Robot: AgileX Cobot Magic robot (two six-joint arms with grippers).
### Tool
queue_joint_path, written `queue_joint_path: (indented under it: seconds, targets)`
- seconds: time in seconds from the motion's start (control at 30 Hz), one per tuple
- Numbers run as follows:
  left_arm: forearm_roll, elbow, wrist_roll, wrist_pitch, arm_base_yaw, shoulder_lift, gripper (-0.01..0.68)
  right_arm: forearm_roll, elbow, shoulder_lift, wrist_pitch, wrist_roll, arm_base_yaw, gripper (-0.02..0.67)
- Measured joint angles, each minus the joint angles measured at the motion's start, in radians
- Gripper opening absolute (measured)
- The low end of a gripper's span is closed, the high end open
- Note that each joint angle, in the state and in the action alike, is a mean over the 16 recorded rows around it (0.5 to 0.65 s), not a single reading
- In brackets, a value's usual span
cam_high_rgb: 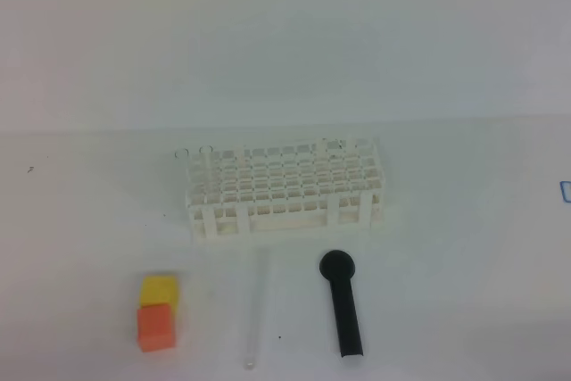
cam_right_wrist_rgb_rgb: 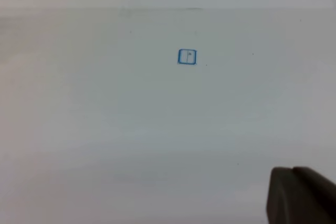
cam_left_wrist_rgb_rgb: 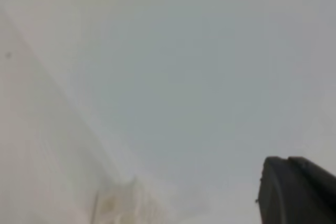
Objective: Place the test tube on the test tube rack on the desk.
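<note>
Test tube point(cam_high_rgb: 257, 310) lying flat at desk point(cam_high_rgb: 464, 247) front edge, between orange cube point(cam_high_rgb: 155, 326) and black stick point(cam_high_rgb: 343, 305), just before rack point(cam_high_rgb: 284, 187). Both grippers clenched, nothing held. Pickup not started; jaws need opening first.

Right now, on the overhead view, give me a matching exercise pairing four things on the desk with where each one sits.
Things:
1. thin clear glass test tube
2. white plastic lattice rack
3. black round-headed stick
4. orange cube

Places:
A. behind all the other items
B. front left, touching a yellow cube
C. lying flat between the cubes and the stick
D. front right of the tube

Pairs: 1-C, 2-A, 3-D, 4-B
</note>
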Motion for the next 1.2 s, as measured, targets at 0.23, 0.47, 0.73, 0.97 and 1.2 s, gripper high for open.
queue_joint_path:
  seconds: [0.23, 0.47, 0.73, 0.97, 1.2]
  targets:
    - [0.118, -0.115, 0.085, 0.321, 0.000, 0.026, -0.001, 0.000, 0.000, 0.000, 0.000, 0.000, 0.000, -0.001]
    - [0.206, -0.317, 0.295, 0.659, 0.000, 0.174, -0.001, 0.000, 0.000, 0.000, 0.000, 0.000, 0.000, -0.001]
    - [0.196, -0.520, 0.506, 0.953, 0.000, 0.478, -0.001, 0.000, 0.000, 0.000, 0.000, 0.000, 0.000, -0.001]
    - [0.146, -0.625, 0.589, 1.049, -0.024, 0.717, -0.001, 0.000, 0.000, 0.000, 0.000, 0.000, 0.000, -0.001]
    - [0.159, -0.691, 0.489, 1.009, -0.154, 0.898, -0.001, 0.000, 0.000, 0.000, 0.000, 0.000, 0.000, -0.001]
